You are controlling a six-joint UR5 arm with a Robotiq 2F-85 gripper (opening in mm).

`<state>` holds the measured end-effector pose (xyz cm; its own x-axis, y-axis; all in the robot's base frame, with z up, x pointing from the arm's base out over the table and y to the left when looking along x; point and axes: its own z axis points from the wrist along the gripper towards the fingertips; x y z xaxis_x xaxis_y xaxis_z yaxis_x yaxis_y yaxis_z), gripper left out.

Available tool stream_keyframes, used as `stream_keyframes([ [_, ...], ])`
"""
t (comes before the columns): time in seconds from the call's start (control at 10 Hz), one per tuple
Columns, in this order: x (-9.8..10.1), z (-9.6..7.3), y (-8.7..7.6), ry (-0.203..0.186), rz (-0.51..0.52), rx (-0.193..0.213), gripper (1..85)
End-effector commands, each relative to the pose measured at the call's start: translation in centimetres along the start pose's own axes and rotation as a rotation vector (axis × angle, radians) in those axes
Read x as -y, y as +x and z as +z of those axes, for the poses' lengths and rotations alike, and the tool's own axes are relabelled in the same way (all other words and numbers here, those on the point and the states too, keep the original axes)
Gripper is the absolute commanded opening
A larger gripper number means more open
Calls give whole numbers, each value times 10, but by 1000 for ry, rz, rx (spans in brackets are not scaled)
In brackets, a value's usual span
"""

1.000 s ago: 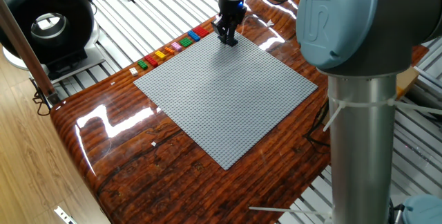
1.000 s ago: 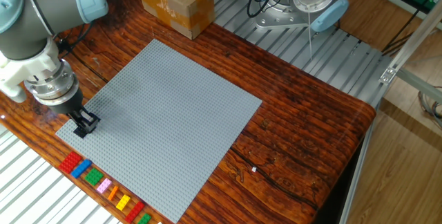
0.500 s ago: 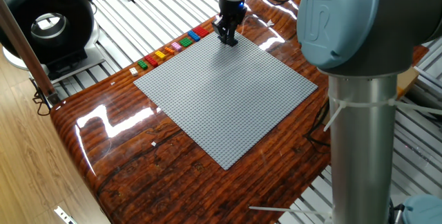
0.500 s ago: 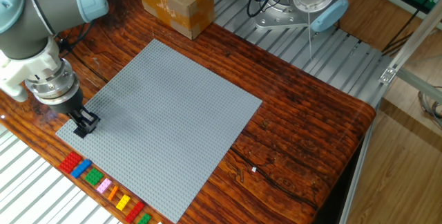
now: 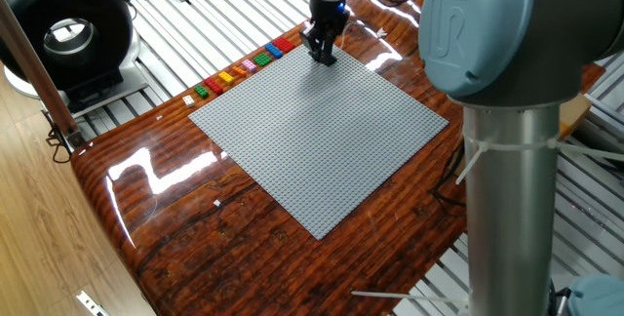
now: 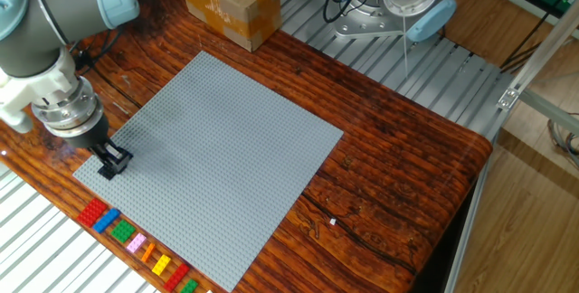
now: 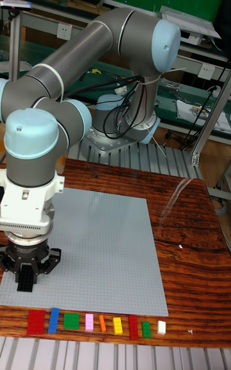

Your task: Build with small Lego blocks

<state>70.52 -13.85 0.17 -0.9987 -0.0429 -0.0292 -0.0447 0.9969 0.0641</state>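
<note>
item: claw, black, two-finger, pointing straight down over the corner of the baseplate nearest the row of blocks. tips at or just above the studs; contact cannot be told. jaws look drawn close together, with a black block between them, its studs showing in the tall view.

item: blocks, small, laid in a single line on the counter just outside the plate edge, flat, apart from one another. colours in the tall view, left to right: red, blue, green, pink, orange, yellow, red, green, white. none sits on the plate that can be seen.

item: baseplate, grey, square, flat on the counter, bare of visible bricks.

item: cardboard box, at the far corner, well apart from the work.

handling note, as judgement: step in hand appears to be seating or placing a piece at the plate corner. keep the claw vertical, line the brick square with the stud grid, press straight down without side drift, then part the fingers fully before lifting so the piece is not pulled off. stay clear of the block row.
</note>
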Motion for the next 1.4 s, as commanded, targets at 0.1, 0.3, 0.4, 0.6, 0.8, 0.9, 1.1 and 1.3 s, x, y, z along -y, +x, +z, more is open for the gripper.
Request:
stream_keyframes([
  [0.1,-1,-1,-5,-33,11,17,10],
  [0.3,0,-2,-8,-54,13,27,10],
  [0.4,0,-2,-9,-54,13,30,10],
  [0.6,-1,-2,-11,-58,14,37,10],
  [0.8,-3,-2,-13,-66,17,43,10],
  [0.9,-2,-2,-14,-66,19,48,10],
  [1.1,-5,-1,-17,-78,23,60,10],
  [1.3,-6,-1,-19,-85,24,70,10],
])
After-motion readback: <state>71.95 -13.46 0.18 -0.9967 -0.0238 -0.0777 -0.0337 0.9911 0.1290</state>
